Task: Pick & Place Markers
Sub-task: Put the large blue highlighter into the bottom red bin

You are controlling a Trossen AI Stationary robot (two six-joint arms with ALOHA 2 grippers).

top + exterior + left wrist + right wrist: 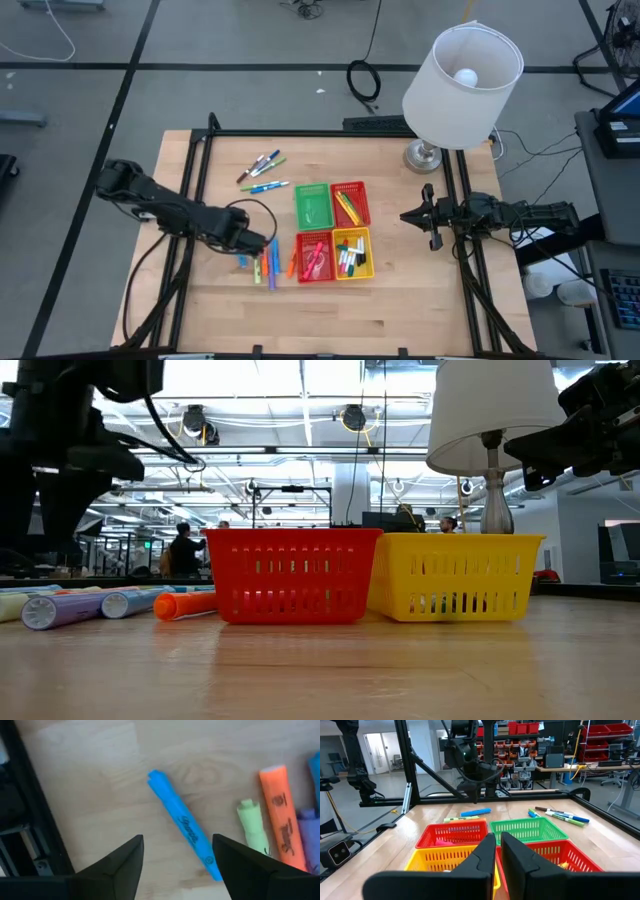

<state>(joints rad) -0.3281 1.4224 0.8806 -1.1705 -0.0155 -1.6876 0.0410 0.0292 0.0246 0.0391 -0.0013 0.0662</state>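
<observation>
The bright blue plastic highlighter marker [184, 824] lies flat on the pale wooden table top [90, 765], free of any grip, with its long axis running diagonally across the gap between the left gripper's two dark fingers [117, 865] rather than parallel to them or square across them. In the left wrist view one end of the marker reaches almost to the inner edge of one finger, while the other end points away from the claw; the body sits directly ahead of and below the open jaws, slightly nearer that finger than the other. The left gripper [252, 242] stands wide apart and holds nothing. Just beside the blue marker lie a light green marker [253, 826], an orange marker [281, 822] and a purple marker [309, 832], all near one another, so the closing jaws have little margin on that side. In the high view this loose group rests just to the left of the red square plastic basket [317, 257], and the left arm is clearly the nearer one. The right gripper [430, 217] waits well apart at the right edge of the table, its fingers pressed together and empty. The judgement is that a wrist rotation to set the fingers across the marker's axis would be needed before closing.
</observation>
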